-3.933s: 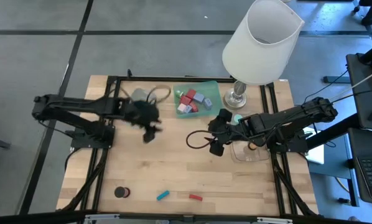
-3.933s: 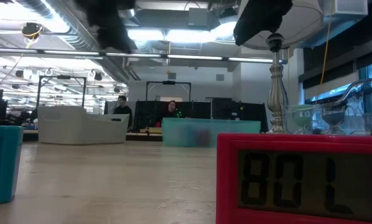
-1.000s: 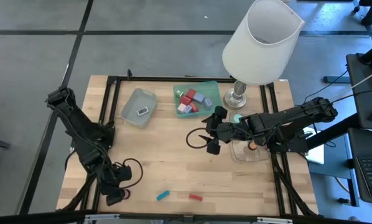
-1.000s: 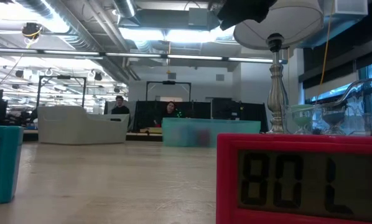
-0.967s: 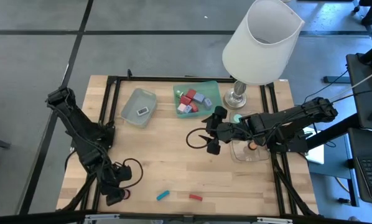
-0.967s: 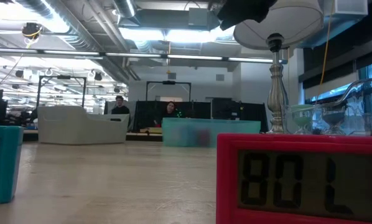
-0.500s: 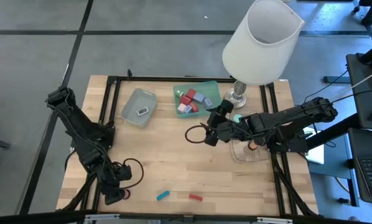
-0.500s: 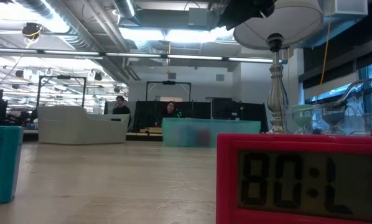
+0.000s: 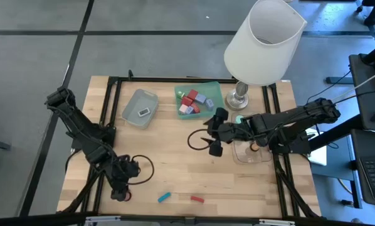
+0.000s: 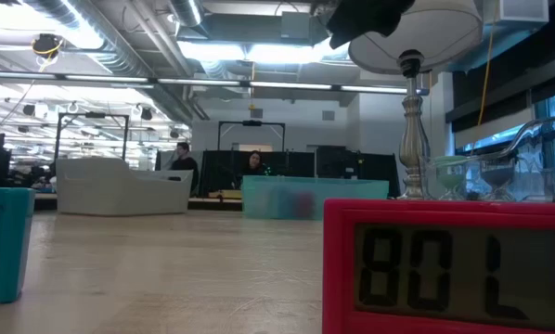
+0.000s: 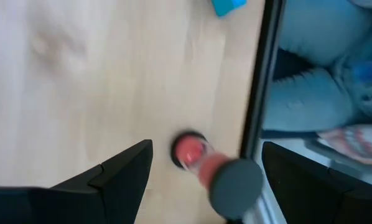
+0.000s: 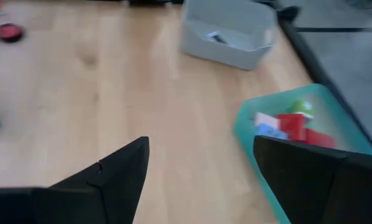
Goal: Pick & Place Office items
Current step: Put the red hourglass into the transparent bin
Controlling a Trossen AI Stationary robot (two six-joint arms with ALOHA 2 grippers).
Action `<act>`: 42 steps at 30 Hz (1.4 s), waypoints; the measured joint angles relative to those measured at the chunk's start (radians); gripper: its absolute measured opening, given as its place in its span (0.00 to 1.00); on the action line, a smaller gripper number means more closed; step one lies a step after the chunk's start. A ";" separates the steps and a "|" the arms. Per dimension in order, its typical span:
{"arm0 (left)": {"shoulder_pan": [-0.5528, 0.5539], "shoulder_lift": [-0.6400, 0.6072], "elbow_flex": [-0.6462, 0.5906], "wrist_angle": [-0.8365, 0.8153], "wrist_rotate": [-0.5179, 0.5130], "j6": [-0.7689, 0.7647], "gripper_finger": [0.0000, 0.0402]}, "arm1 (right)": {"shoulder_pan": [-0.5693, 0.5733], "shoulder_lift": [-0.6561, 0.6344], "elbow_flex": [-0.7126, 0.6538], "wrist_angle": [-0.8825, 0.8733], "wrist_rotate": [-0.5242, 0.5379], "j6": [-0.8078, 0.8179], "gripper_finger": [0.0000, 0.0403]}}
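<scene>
The left gripper (image 9: 121, 190) reaches low over the table's front edge, jaws spread, a small sand timer below its fingers, ungrasped.

The right gripper (image 9: 212, 141) hovers mid-table, spread, empty.

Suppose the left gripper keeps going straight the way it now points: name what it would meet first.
Probably the small sand timer with black ends and a red middle, standing below the left gripper's open jaws near the table's front edge; depth is hard to judge.

Bare wood between grey tray (image 9: 139, 108) and teal bar (image 9: 164, 197).
</scene>
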 joint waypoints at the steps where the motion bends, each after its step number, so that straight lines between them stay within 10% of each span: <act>1: 0.005 0.000 0.000 0.000 -0.015 0.026 0.75 | 0.000 0.000 0.000 0.000 -0.021 0.000 0.72; 24: -0.273 0.000 0.002 0.084 -0.415 0.533 0.75 | 0.000 0.000 0.000 0.000 -0.138 0.000 0.72; 42: -0.347 0.055 0.001 0.182 -0.315 0.723 0.75 | 0.000 0.000 0.000 0.000 -0.138 0.000 0.72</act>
